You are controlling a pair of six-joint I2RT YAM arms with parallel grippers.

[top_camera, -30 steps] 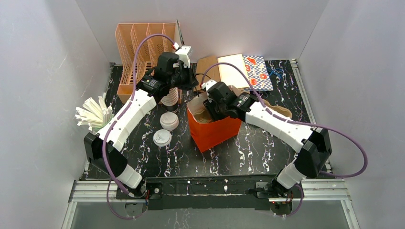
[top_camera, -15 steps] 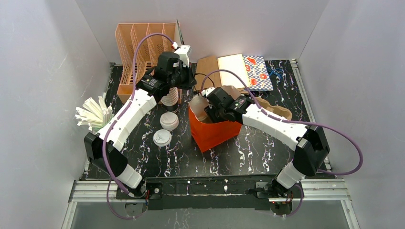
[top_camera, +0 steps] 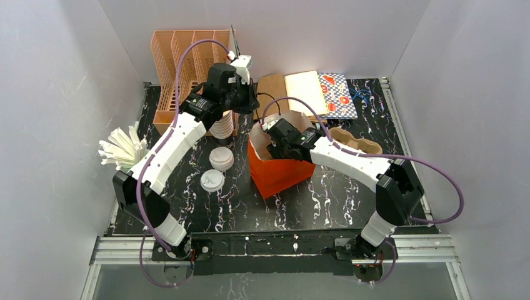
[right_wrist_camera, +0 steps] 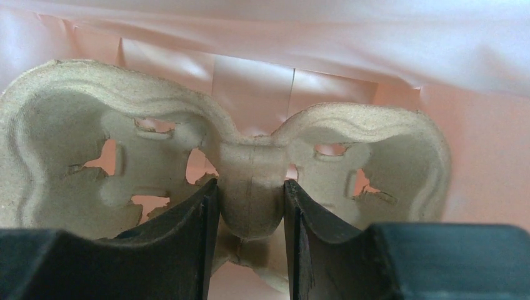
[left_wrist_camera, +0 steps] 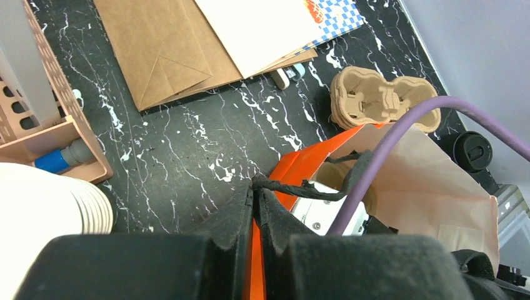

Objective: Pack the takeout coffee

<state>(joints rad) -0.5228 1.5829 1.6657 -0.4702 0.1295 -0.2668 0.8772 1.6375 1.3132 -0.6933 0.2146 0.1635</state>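
Right claw (right_wrist_camera: 250, 209), clamped on the pulp carrier (right_wrist_camera: 369, 134), has pushed deeper into the orange bag (top_camera: 282, 175); left claw (left_wrist_camera: 255, 197) pinches the handle (left_wrist_camera: 300, 186). Carrier looks nearly seated.

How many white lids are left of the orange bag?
2. The farther lid sits by the white cup stack; the nearer lid lies just in front of it. Others may be hidden.

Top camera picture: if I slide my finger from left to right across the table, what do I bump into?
Bunch of white sticks → flat white lid → orange bag → brown cardboard cup tray.
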